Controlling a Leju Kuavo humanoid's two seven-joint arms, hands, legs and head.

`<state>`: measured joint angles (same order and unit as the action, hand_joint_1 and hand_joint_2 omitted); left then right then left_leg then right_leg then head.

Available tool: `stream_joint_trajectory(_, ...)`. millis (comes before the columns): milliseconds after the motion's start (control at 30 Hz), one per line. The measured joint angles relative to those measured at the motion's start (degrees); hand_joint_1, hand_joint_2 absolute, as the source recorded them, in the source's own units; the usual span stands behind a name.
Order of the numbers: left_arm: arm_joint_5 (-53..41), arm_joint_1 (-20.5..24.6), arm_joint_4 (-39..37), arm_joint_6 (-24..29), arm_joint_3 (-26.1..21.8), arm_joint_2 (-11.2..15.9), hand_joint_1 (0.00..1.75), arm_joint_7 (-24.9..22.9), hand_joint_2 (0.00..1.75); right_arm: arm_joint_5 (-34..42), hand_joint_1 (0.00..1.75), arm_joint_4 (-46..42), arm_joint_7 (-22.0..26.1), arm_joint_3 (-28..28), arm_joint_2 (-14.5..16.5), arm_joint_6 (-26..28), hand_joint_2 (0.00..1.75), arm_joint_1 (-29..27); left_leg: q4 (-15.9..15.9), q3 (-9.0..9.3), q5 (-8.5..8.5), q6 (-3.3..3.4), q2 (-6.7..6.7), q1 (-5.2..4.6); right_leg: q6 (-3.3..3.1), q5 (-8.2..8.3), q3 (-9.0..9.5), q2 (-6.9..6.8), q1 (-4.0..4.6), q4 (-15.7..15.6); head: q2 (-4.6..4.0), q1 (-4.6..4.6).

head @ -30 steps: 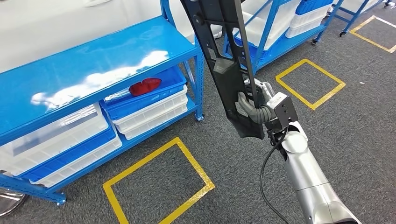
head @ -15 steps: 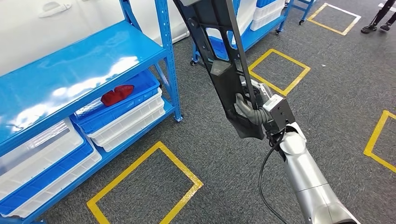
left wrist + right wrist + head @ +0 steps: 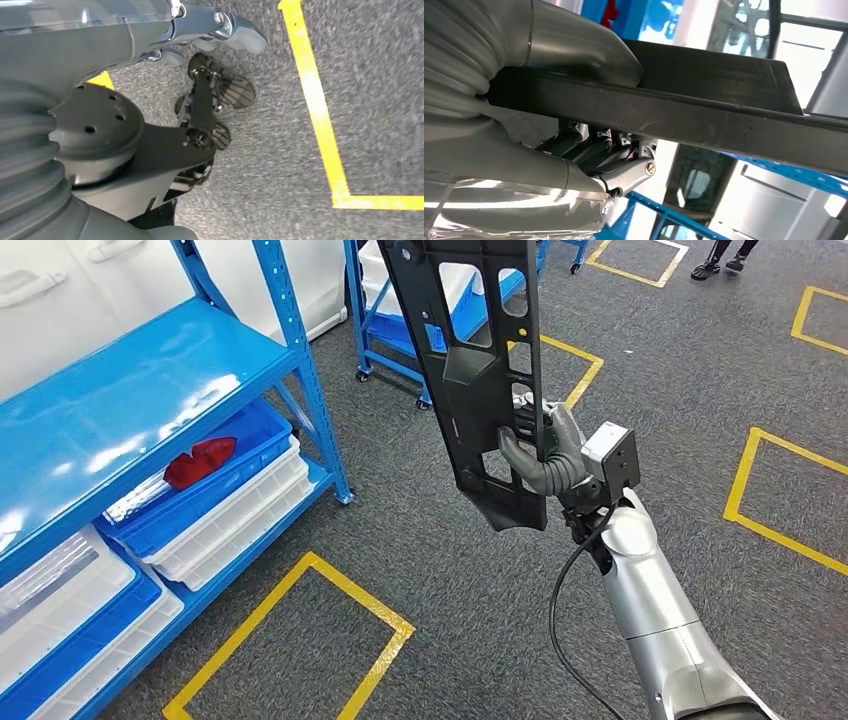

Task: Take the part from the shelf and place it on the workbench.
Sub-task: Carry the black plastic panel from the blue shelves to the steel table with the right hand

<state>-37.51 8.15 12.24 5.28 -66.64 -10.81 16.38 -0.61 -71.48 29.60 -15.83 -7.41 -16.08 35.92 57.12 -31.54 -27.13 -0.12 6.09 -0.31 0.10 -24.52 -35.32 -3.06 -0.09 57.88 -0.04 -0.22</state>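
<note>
The part (image 3: 470,360) is a long black plastic panel with several cut-outs, standing nearly upright in the middle of the head view, over the grey floor. My right hand (image 3: 545,455) grips it near its lower end, thumb on the near face and fingers wrapped behind the edge. In the right wrist view the part (image 3: 704,105) runs across as a dark bar, with the thumb (image 3: 574,45) pressed over it. My left hand (image 3: 150,30) hangs over the carpet with nothing in it, its fingers stretched out.
A blue shelf (image 3: 150,380) stands to the left, with white and blue bins (image 3: 230,525) below; one bin holds a red piece (image 3: 198,462). A second blue rack (image 3: 400,335) stands behind. Yellow taped squares (image 3: 300,640) mark the floor. A person's feet (image 3: 725,260) show far right.
The camera has turned: the shelf and floor marks have slid left in the picture. The part has stayed in my right hand and stands a little more upright.
</note>
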Motion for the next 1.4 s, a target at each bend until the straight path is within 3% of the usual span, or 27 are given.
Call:
stream_joint_trajectory(33,-0.1,0.23,0.0,-0.03,0.05,-0.03,0.0,-0.07,1.75,0.44,1.43,0.34,-0.07,-0.35,0.55,-0.33,1.75,0.67,0.21,0.01,-0.32,-0.34,-0.22,0.11,-0.32,0.14,0.0,0.6,-0.11,-0.15,0.0,0.0)
stream_joint_trajectory(100,-0.28,0.57,-0.01,-0.04,0.21,-0.06,0.0,-0.18,1.75,1.46,1.43,1.29,-0.28,-1.29,2.28,-0.98,1.75,2.1,3.14,-1.16,-2.45,-0.99,-2.55,0.42,-1.05,0.5,0.03,1.83,-0.42,-0.5,0.0,-0.03)
stream_joint_trajectory(133,-0.34,0.64,-0.01,-0.01,0.3,-0.07,0.0,-0.26,1.75,1.91,1.43,1.82,-0.4,-1.86,3.46,-1.22,1.75,2.75,6.47,-2.63,-4.29,-1.25,-4.14,0.59,-1.27,0.6,0.01,2.51,-0.48,-0.55,0.0,-0.08)
stream_joint_trajectory(200,-0.43,0.67,-0.02,0.06,0.39,-0.07,0.0,-0.44,1.75,2.49,1.43,2.93,-0.61,-3.24,6.1,-1.54,1.75,3.65,14.66,-6.48,-7.61,-1.56,-5.53,0.67,-1.49,0.67,-0.02,4.15,-0.46,-0.53,0.0,-0.17)
stream_joint_trajectory(233,-0.44,0.7,-0.02,0.07,0.4,-0.07,0.0,-0.5,1.75,2.6,1.43,3.43,-0.68,-3.93,7.22,-1.65,1.75,3.84,17.11,-7.78,-7.97,-1.64,-5.67,0.69,-1.52,0.68,0.02,4.98,-0.44,-0.51,0.0,-0.2)
stream_joint_trajectory(267,-0.44,0.75,-0.02,0.08,0.42,-0.07,0.0,-0.54,1.75,2.71,1.43,3.92,-0.75,-4.56,8.17,-1.76,1.75,3.95,17.29,-8.11,-7.13,-1.67,-5.73,0.74,-1.51,0.68,0.09,5.76,-0.43,-0.48,0.0,-0.21)
stream_joint_trajectory(333,-0.51,0.86,-0.02,0.09,0.49,-0.07,0.0,-0.55,1.75,3.03,1.43,4.71,-0.84,-5.4,9.65,-2.08,1.75,4.32,10.89,-5.71,-2.72,-1.66,-6.45,1.03,-1.38,0.6,0.16,7.15,-0.44,-0.29,0.0,-0.2)
stream_joint_trajectory(400,-0.64,0.9,-0.02,0.21,0.59,-0.08,0.0,-0.64,1.75,3.57,1.43,5.43,-0.91,-6.2,11.29,-2.45,1.75,5.23,3.6,-2.77,0.39,-1.59,-8.65,1.46,-0.94,0.55,-0.25,8.57,-0.36,0.18,0.01,-0.14)
stream_joint_trajectory(467,-0.75,0.95,-0.02,0.49,0.72,-0.09,0.0,-0.79,1.75,4.32,1.43,6.03,-1.11,-7.21,13.14,-3.0,1.75,6.04,1.36,-1.93,0.72,-1.26,-9.68,1.5,-0.25,0.75,-0.92,9.86,-0.46,0.43,0.01,-0.16)
stream_joint_trajectory(500,-0.77,1.05,-0.02,0.66,0.77,-0.12,0.0,-0.84,1.75,4.75,1.43,6.28,-1.26,-7.68,13.93,-3.39,1.75,6.24,1.26,-1.91,0.8,-0.95,-9.22,1.47,0.14,0.92,-1.13,10.44,-0.54,0.36,0.01,-0.19)
stream_joint_trajectory(533,-0.77,1.17,-0.02,0.77,0.81,-0.16,0.0,-0.86,1.75,5.18,1.43,6.51,-1.42,-8.08,14.62,-3.76,1.75,6.28,1.07,-1.85,0.98,-0.55,-8.64,1.48,0.45,0.87,-1.24,10.41,-0.59,0.42,0.01,-0.24)
stream_joint_trajectory(600,-0.68,1.3,-0.01,0.83,0.84,-0.27,0.0,-0.84,1.75,5.84,1.43,6.97,-1.64,-8.75,15.78,-4.26,1.75,6.4,0.55,-1.65,1.34,0.38,-7.48,1.56,0.86,-0.81,-2.38,7.97,-0.38,2.83,0.0,0.14)
stream_joint_trajectory(667,-0.62,1.13,0.0,0.79,0.85,-0.33,0.0,-0.82,1.75,6.14,1.43,7.41,-1.71,-9.43,16.93,-4.44,1.75,6.53,0.33,-1.61,1.42,0.96,-6.2,1.33,1.05,-4.48,-5.57,4.66,-0.3,9.73,0.01,0.55)
stream_joint_trajectory(733,-0.6,0.92,0.0,0.79,0.84,-0.33,0.0,-0.82,1.75,6.23,1.43,7.84,-1.73,-10.06,17.67,-4.53,1.75,6.5,0.37,-1.64,1.35,1.09,-4.82,1.05,1.19,-6.93,-8.6,3.59,-0.44,16.43,0.01,0.57)
stream_joint_trajectory(767,-0.58,0.87,0.0,0.79,0.83,-0.33,0.0,-0.82,1.75,6.24,1.43,8.04,-1.74,-10.28,17.82,-4.54,1.75,6.48,0.38,-1.63,1.32,1.12,-4.17,0.96,1.17,-6.71,-8.76,3.41,-0.51,17.09,0.0,0.59)
stream_joint_trajectory(800,-0.57,0.86,0.0,0.8,0.82,-0.33,0.0,-0.82,1.75,6.25,1.43,8.21,-1.75,-10.46,17.94,-4.52,1.75,6.48,0.39,-1.59,1.28,1.11,-3.56,0.87,1.03,-5.48,-7.64,3.18,-0.53,15.24,0.0,0.6)
stream_joint_trajectory(833,-0.57,0.87,0.0,0.8,0.83,-0.34,0.0,-0.82,1.75,6.29,1.43,8.33,-1.76,-10.59,18.07,-4.5,1.75,6.52,0.4,-1.52,1.22,1.08,-3.01,0.78,0.75,-3.66,-5.45,2.57,-0.43,11.36,0.0,0.6)
stream_joint_trajectory(900,-0.45,0.86,0.0,0.8,0.82,-0.4,0.0,-0.82,1.75,6.57,1.43,8.44,-1.76,-10.81,18.58,-4.68,1.75,6.76,0.43,-1.38,1.03,0.83,-2.01,0.49,-0.07,-1.18,-1.01,0.08,0.25,3.14,0.01,0.56)
stream_joint_trajectory(967,-0.25,0.79,0.0,0.85,0.82,-0.48,0.0,-0.84,1.75,7.01,1.43,8.63,-1.81,-11.14,19.35,-5.1,1.75,7.03,0.46,-1.28,0.83,0.35,-0.95,0.29,-0.63,-0.77,0.46,-0.94,0.88,0.03,0.01,0.53)
stream_joint_trajectory(1033,-0.14,0.77,-0.01,0.93,0.82,-0.52,0.0,-0.83,1.75,7.24,1.43,9.03,-1.94,-11.67,20.21,-5.4,1.75,7.1,0.47,-1.12,0.59,-0.28,-0.07,0.32,-0.99,-0.44,0.4,0.47,0.79,-0.25,0.01,0.55)
stream_joint_trajectory(1100,-0.01,0.75,-0.01,1.02,0.82,-0.52,0.0,-0.72,1.75,7.36,1.43,9.56,-2.07,-12.45,21.46,-5.53,1.75,7.14,2.2,-1.66,-0.92,-0.85,-1.74,0.53,-1.55,-0.02,0.6,1.7,0.4,-0.81,0.0,0.53)
stream_joint_trajectory(1167,0.24,0.54,0.0,1.06,0.82,-0.44,0.0,-0.54,1.75,7.82,1.43,10.15,-2.11,-13.58,23.24,-5.77,1.75,7.17,8.41,-4.26,-4.47,-1.24,-4.58,0.8,-1.93,0.18,0.68,3.0,0.2,-1.03,0.0,0.32)
stream_joint_trajectory(1233,0.51,0.26,0.0,1.07,0.79,-0.34,0.0,-0.4,1.75,8.79,1.43,10.7,-2.25,-15.03,24.78,-5.99,1.75,7.04,15.7,-7.57,-7.3,-1.52,-5.55,0.93,-2.02,0.19,0.64,4.49,0.2,-0.93,0.0,0.12)
stream_joint_trajectory(1267,0.65,0.19,0.0,1.07,0.77,-0.3,0.0,-0.35,1.75,9.45,1.43,10.92,-2.38,-15.81,25.32,-5.91,1.75,6.95,17.05,-8.28,-7.25,-1.64,-5.66,1.01,-2.01,0.18,0.64,5.26,0.17,-0.83,0.0,0.12)
stream_joint_trajectory(1300,0.79,0.18,0.0,1.08,0.75,-0.27,0.0,-0.31,1.75,10.12,1.43,11.06,-2.56,-16.57,25.75,-5.72,1.75,6.88,15.93,-7.87,-5.99,-1.75,-5.73,1.13,-1.93,0.15,0.65,6.03,0.1,-0.69,0.0,0.13)
stream_joint_trajectory(1333,0.91,0.19,0.0,1.11,0.74,-0.24,0.0,-0.26,1.75,10.71,1.43,11.15,-2.72,-17.25,26.15,-5.46,1.75,6.85,12.7,-6.44,-3.93,-1.88,-6.02,1.34,-1.77,0.06,0.66,6.78,-0.02,-0.47,0.0,0.13)
stream_joint_trajectory(1400,1.19,0.22,-0.01,1.19,0.7,-0.25,0.0,-0.18,1.75,11.45,1.43,11.17,-2.91,-18.25,26.94,-4.95,1.75,6.88,4.97,-2.89,-0.68,-2.22,-8.43,1.96,-1.18,-0.21,0.37,8.18,-0.17,0.25,0.0,0.08)
